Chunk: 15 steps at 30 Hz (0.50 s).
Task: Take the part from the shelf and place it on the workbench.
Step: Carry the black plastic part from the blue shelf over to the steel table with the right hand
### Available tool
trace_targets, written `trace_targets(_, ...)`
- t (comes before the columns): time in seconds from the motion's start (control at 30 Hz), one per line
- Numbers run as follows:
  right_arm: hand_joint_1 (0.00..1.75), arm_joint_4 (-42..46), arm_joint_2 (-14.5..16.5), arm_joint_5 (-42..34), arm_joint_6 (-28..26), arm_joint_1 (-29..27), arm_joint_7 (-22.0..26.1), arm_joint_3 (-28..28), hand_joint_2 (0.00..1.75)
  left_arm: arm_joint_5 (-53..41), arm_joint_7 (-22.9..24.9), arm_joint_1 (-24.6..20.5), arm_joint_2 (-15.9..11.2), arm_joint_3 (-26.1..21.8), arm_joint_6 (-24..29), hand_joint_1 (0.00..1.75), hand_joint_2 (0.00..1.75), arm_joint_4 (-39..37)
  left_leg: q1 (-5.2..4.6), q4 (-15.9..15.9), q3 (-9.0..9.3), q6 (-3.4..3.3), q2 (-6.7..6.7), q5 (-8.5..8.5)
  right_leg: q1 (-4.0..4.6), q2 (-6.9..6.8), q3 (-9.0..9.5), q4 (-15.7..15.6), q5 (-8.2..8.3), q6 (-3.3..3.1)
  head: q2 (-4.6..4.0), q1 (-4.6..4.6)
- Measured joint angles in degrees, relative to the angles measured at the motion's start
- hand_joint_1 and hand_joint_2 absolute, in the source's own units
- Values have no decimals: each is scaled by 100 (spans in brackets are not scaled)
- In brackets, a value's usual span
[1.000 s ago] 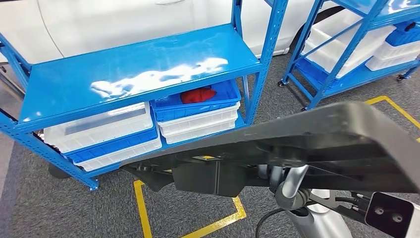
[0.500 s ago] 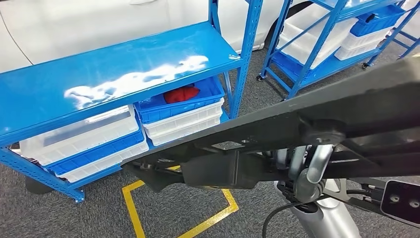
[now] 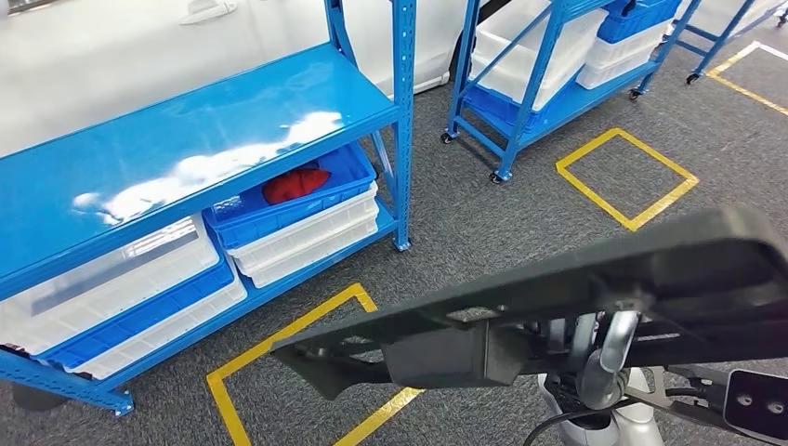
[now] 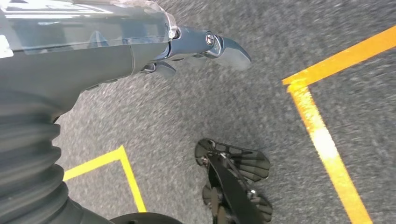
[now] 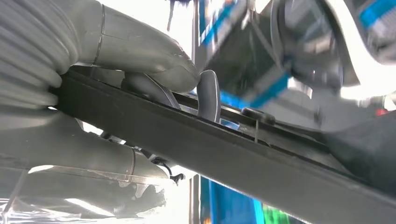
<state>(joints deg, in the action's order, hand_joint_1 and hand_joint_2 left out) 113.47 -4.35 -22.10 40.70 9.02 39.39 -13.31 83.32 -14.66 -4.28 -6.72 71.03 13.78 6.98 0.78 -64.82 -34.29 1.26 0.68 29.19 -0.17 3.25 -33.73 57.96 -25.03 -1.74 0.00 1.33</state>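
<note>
The right hand (image 5: 140, 88) grips the long black plastic part (image 3: 576, 288), carried level over grey carpet (image 3: 483, 214). The left hand (image 4: 196, 46) hangs with fingers seemingly loose, holding nothing. Beyond stands the blue shelf (image 3: 186, 149).

The room is brightly and evenly lit from overhead; white glare streaks across the top of the blue shelf (image 3: 186, 139), and just beyond it the white car (image 3: 139, 46) is nearly blown out. Shadows on the grey carpet (image 3: 520, 223) are soft. The left wrist view is mostly sharp (the yellow floor tape (image 4: 322, 135) especially). Background behind the right hand (image 5: 140, 60) is overexposed and blurred.
</note>
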Motion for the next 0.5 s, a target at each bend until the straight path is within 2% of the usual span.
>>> trace_targets(0.03, 175, -14, 0, -29, 22, -9, -1, 4, 175, 7, -21, 1, -31, -1, 10, 0, 175, -5, -1, 368, 170, -22, 81, -127, 3, 52, -11, 21, -1, 19, 0, 0)
trace_targets(0.07, 175, -31, 7, -45, 114, -38, -1, 17, 175, 15, -50, 5, -55, -3, 28, 0, 175, -14, -7, 609, 278, -45, 146, -190, 0, 95, -28, 35, 2, 47, 0, 0)
trace_targets(0.1, 175, -50, 27, -41, 281, -91, -1, 50, 175, 23, -90, 11, -70, -11, 53, 0, 175, -26, -17, 705, 319, -67, 185, -189, -6, 132, -45, 39, 8, 82, 0, 0)
trace_targets(0.17, 175, -99, 133, 10, 775, -242, 0, 197, 175, 32, -173, 27, -73, -44, 109, 0, 175, -49, -15, 742, 332, -121, 126, -219, -19, 184, -65, 33, 22, 155, 0, 0)
trace_targets(0.23, 175, -163, 272, 63, 1197, -357, 0, 395, 175, 34, -247, 46, -67, -90, 145, 0, 175, -61, 12, 797, 349, -196, 40, -262, -10, 56, -149, 199, -102, 210, 0, -1)
trace_targets(0.27, 175, -202, 329, 74, 1317, -388, 0, 481, 175, 34, -275, 61, -64, -108, 150, 0, 175, -65, 25, 821, 353, -227, -15, -276, -10, -54, -269, 450, -256, 233, 0, -1)
trace_targets(0.33, 175, -307, 417, 83, 1439, -429, 0, 625, 175, 34, -322, 99, -65, -128, 144, 0, 175, -73, 10, 825, 346, -251, -120, -274, -32, -228, -629, 1193, -625, 279, 0, 0)
trace_targets(0.37, 175, -371, 449, 91, 1468, -443, 0, 684, 175, 34, -340, 114, -66, -131, 135, 0, 175, -79, 6, 824, 342, -252, -177, -270, -50, -260, -783, 1511, -731, 300, 0, 0)
trace_targets(0.4, 175, -433, 472, 100, 1483, -452, 0, 730, 175, 34, -354, 121, -67, -131, 125, 0, 175, -84, 4, 822, 340, -248, -230, -267, -66, -280, -849, 1650, -736, 315, 0, 0)
trace_targets(0.43, 175, -485, 490, 110, 1486, -454, 0, 767, 175, 34, -362, 121, -68, -131, 116, 0, 175, -89, 3, 820, 344, -240, -280, -262, -81, -305, -791, 1549, -630, 323, 0, 0)
trace_targets(0.5, 175, -557, 519, 120, 1486, -447, 0, 823, 175, 35, -370, 113, -69, -131, 110, 0, 175, -93, -1, 815, 369, -206, -367, -240, -93, -445, -380, 793, -275, 312, 0, -1)
